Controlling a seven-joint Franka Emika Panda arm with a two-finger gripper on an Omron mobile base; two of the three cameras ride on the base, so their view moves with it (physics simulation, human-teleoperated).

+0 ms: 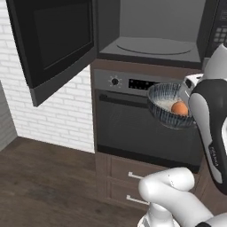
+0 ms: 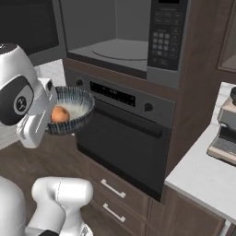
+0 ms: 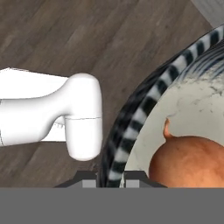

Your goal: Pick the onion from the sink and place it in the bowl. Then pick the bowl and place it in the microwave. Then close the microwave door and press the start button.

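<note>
The ribbed blue-grey bowl [image 1: 165,116] hangs in the air in front of the oven, just below the open microwave [image 1: 155,48]. The orange onion [image 1: 179,108] lies inside the bowl on its pale floor. From the right base view, the bowl [image 2: 79,116] and onion [image 2: 60,114] sit against my white hand. My gripper [image 3: 109,177] is shut on the bowl's striped rim [image 3: 144,109], one finger inside and one outside, with the onion [image 3: 192,162] close by. The microwave door [image 1: 53,42] stands swung wide open to the left. The keypad strip [image 2: 164,40] is at the microwave's right.
The knobbed oven [image 2: 124,133] with its handle bar sits under the microwave, drawers [image 2: 110,198] below it. A pale counter [image 2: 203,179] at the right carries a small appliance [image 2: 227,133]. Dark wood floor [image 1: 44,181] spreads to the left, beside a white brick wall [image 1: 57,115].
</note>
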